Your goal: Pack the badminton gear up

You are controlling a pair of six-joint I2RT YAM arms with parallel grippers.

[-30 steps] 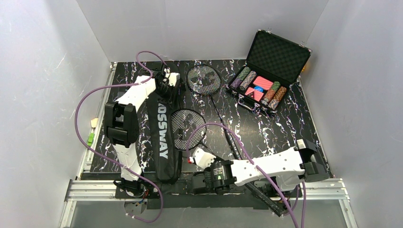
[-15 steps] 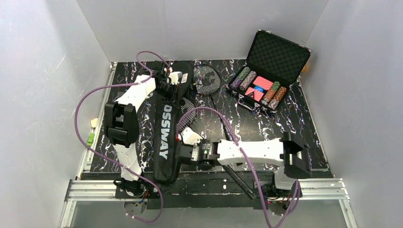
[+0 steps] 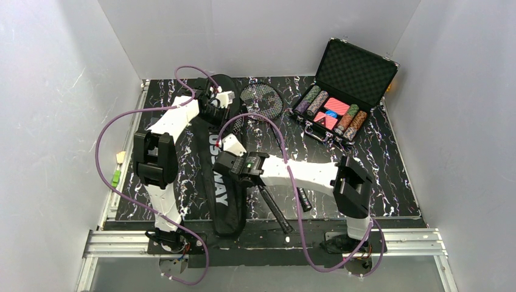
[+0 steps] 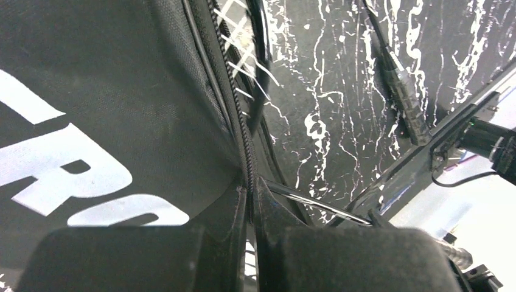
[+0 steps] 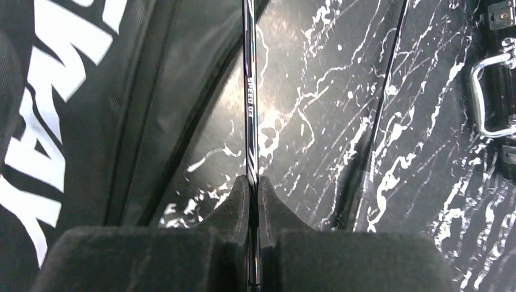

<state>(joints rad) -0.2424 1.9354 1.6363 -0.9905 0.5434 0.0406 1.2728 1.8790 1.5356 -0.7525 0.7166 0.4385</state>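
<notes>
The racket (image 5: 251, 91) in hand lies just right of the bag (image 3: 222, 194). Its thin shaft is pinched between the pressed-together fingers of the right end effector (image 5: 251, 182), and its head is near the bag's far opening. There the left end effector (image 4: 249, 190) grips the bag's zipper edge (image 4: 240, 121). To do this step well, I think the right arm should slide the head under that edge, along the bag, slowly, so the strings do not catch the zipper. The second racket (image 3: 263, 100) rests on the desk (image 3: 365, 158), right of the bag.
</notes>
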